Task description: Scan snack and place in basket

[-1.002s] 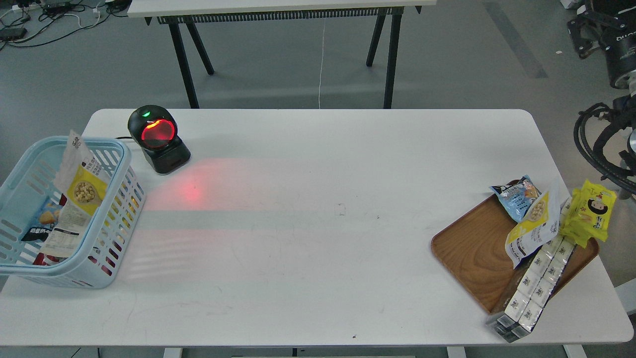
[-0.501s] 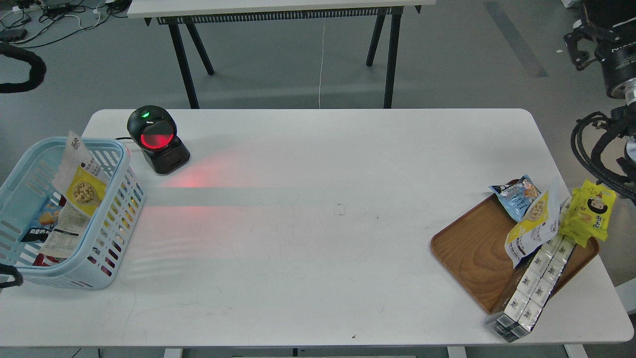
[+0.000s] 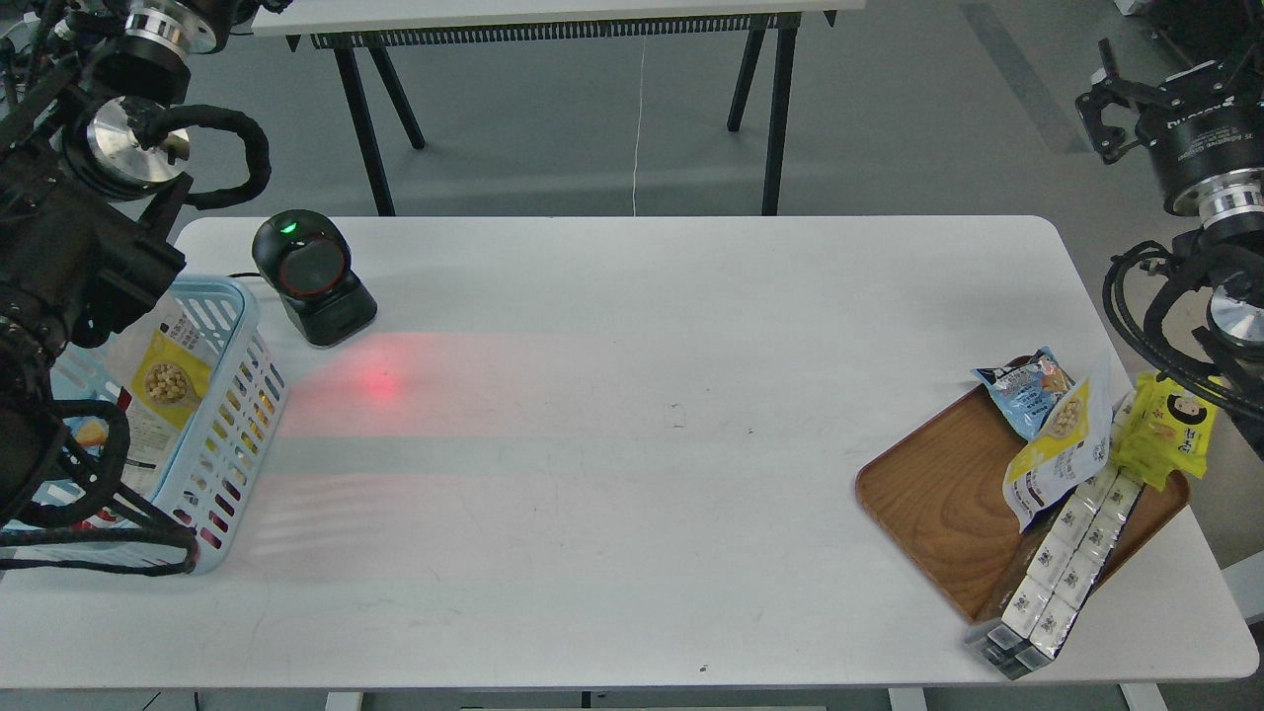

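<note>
One snack pouch (image 3: 164,383), white with a yellow panel of beige balls, stands inside the light blue basket (image 3: 233,415) at the table's left edge. A second pouch of the same kind (image 3: 1062,449) lies on the brown wooden tray (image 3: 938,504) at the right. My left arm comes in over the basket's left half and hides part of it; its far end runs off the top left corner, so its gripper is out of view. My right gripper (image 3: 1111,99) is high at the right, off the table, dark and seen side-on; it holds nothing that I can see.
A black barcode scanner (image 3: 311,276) stands at the back left and casts a red glow on the table (image 3: 632,474). On the tray are a light blue packet (image 3: 1027,390), a yellow cartoon-face packet (image 3: 1170,430) and a row of white boxes (image 3: 1066,563). Another table stands behind.
My left arm has swung in from the left and now covers part of the basket. My right arm has moved left, further into view. The pouches have not moved.
</note>
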`<control>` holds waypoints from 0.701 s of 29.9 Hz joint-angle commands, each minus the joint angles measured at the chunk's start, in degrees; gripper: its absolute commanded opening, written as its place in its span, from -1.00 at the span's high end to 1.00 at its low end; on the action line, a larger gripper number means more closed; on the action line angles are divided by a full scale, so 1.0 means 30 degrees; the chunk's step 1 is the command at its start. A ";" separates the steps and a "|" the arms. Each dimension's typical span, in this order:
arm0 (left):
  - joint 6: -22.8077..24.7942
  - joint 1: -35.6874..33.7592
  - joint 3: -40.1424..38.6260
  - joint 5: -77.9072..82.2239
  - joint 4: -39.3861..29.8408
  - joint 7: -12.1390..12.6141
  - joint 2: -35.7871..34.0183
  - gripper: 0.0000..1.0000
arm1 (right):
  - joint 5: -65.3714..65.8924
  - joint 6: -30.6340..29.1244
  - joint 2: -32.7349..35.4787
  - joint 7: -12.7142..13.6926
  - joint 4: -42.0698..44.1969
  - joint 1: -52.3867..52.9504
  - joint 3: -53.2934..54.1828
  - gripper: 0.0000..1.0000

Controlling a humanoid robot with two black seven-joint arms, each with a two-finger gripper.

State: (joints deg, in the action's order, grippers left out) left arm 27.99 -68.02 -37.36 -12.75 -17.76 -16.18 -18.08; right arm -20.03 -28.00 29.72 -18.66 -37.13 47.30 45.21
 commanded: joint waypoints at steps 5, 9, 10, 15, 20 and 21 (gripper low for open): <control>0.0002 0.0203 -0.0143 -0.1346 0.0704 0.0178 0.0548 -0.99 | 0.0026 0.0000 -0.0063 0.0067 0.0044 -0.0152 -0.0010 -0.98; 0.0002 0.0467 -0.0143 -0.1346 0.1261 0.0208 0.1047 -0.99 | 0.0026 0.0000 -0.0443 0.0038 0.0044 -0.0094 0.0136 -0.98; 0.0002 0.0467 -0.0143 -0.1346 0.1349 0.0208 0.1135 -0.99 | 0.0026 0.0000 -0.0502 0.0038 0.0073 -0.0094 0.0166 -0.98; 0.0002 0.1024 -0.0143 -0.1346 0.1584 0.0208 0.1486 -0.99 | 0.0026 0.0000 -0.0532 0.0038 0.0103 0.0081 0.0195 -0.98; 0.0002 0.1317 -0.0143 -0.1404 0.1585 0.0179 0.1809 -0.99 | 0.0026 0.0000 -0.0532 0.0038 0.0132 0.0111 0.0663 -0.98; 0.0002 0.1317 -0.0143 -0.1462 0.1584 0.0178 0.1838 -0.99 | 0.0026 0.0000 -0.0532 0.0038 0.0132 0.0111 0.0693 -0.98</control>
State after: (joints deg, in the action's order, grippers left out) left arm 28.00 -64.48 -37.80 -16.87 -12.95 -15.56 -12.95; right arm -19.95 -28.00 28.13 -18.54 -36.74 47.60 46.62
